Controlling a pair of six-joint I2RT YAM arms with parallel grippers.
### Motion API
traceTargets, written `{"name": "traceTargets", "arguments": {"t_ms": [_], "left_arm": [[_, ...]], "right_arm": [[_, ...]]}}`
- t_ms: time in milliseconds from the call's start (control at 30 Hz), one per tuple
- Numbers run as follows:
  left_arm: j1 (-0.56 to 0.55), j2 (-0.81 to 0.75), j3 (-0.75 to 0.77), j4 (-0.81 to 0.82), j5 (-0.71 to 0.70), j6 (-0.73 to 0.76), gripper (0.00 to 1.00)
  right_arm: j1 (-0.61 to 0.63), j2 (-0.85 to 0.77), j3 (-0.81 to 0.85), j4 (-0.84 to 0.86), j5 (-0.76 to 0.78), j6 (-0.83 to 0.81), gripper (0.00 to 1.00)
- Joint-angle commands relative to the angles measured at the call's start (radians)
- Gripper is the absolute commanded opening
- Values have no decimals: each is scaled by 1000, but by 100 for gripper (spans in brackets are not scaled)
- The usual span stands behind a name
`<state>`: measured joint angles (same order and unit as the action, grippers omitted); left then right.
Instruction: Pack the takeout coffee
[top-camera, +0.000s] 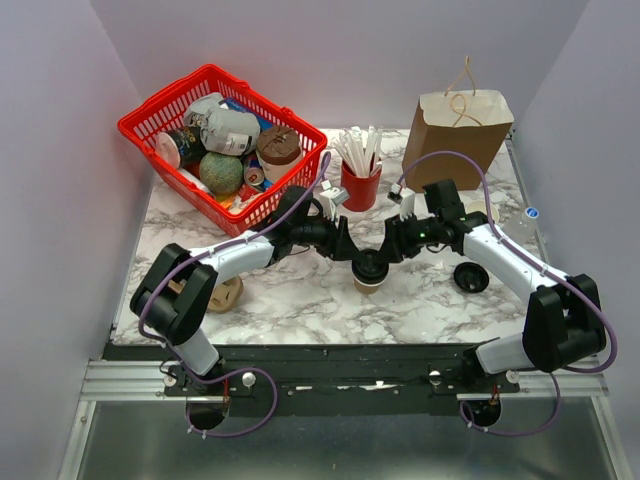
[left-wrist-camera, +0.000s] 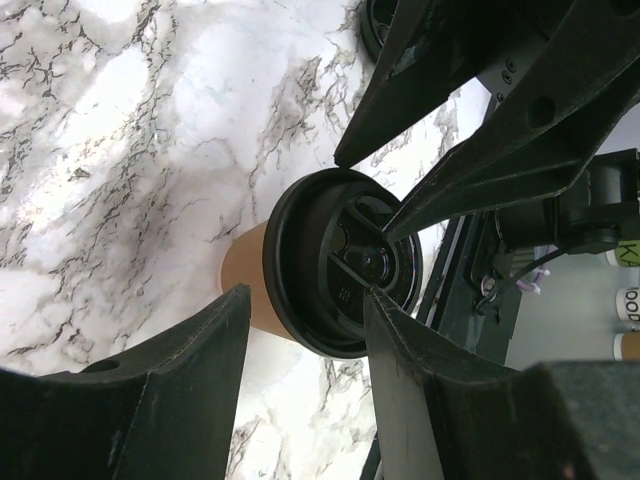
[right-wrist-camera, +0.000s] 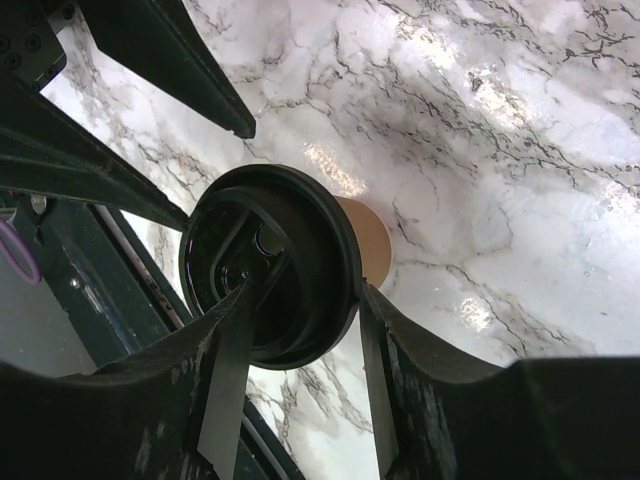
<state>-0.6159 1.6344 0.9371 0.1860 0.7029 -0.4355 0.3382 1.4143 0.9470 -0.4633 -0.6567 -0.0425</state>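
1. The coffee (top-camera: 368, 272) is stood upright, long axis vertical, lid (left-wrist-camera: 340, 265) upward, mid-worktop (top-camera: 300, 300), nearer the near edge.
2. The lid is straddled by the left fingers (left-wrist-camera: 200, 350) and right fingers (right-wrist-camera: 400, 350); both pairs are apart, and whether either is clamped cannot be told.
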Motion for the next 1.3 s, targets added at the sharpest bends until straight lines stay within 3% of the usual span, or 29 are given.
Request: {"name": "traceTargets", "arguments": {"t_ms": [0, 767, 1267], "left_arm": [[-4, -33, 11, -8, -29, 23, 57], [-15, -38, -37, 18, -11, 14, 57], [-12, -53, -64, 73, 58, 9, 57]], "right_arm": [[-4, 6, 4, -23, -26, -31, 53], [18, -43, -54, -51, -26, -76, 52], [21, -9, -19, -43, 5, -69, 57]]}}
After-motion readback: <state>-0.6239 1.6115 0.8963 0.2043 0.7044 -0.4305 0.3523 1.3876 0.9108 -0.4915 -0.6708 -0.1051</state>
